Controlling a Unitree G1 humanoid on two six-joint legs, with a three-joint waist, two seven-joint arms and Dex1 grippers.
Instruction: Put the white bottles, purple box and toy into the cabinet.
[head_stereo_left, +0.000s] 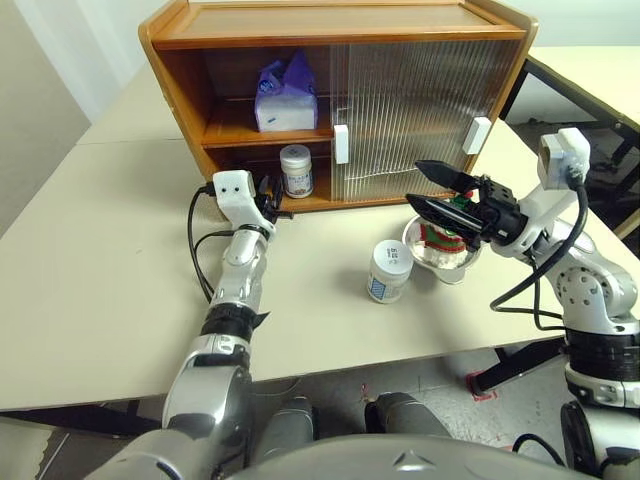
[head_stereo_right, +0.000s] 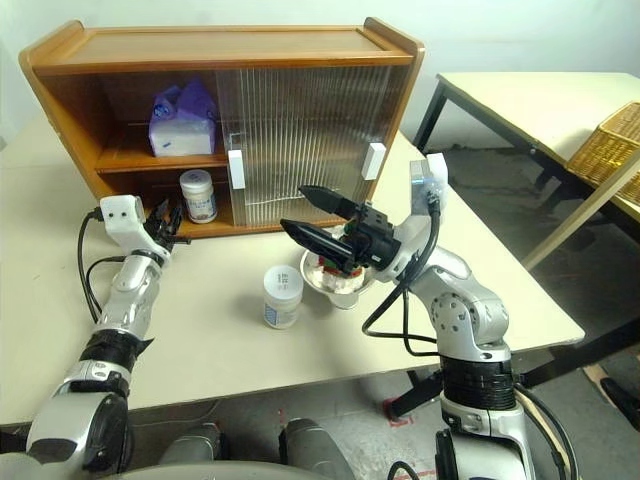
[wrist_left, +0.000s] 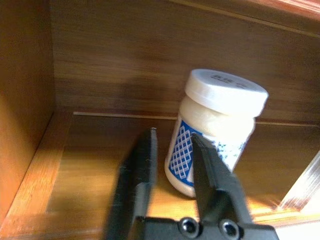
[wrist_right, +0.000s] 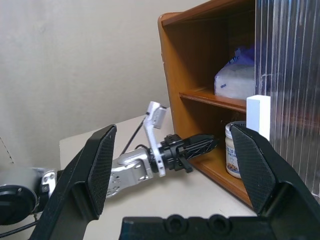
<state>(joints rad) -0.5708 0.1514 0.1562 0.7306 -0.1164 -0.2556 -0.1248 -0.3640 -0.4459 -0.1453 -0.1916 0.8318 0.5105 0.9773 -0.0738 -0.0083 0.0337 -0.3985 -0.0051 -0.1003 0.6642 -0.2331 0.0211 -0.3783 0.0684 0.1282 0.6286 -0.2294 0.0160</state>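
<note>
Cabinet (head_stereo_left: 330, 100) sits upper centre on the bench (head_stereo_left: 100, 260). Purple box (head_stereo_left: 285, 98) on its top shelf. One white bottle (head_stereo_left: 296, 171) on the bottom shelf, other bottle (head_stereo_left: 387, 271) on the bench, centre frame. Toy (head_stereo_left: 441, 238) in a bowl (head_stereo_left: 440, 262) beside it. Left gripper (head_stereo_left: 270, 203) just outside the cabinet opening, jaws partly open, empty. Right gripper (head_stereo_left: 432, 188) above the bowl, jaws spread wide, nothing held.
</note>
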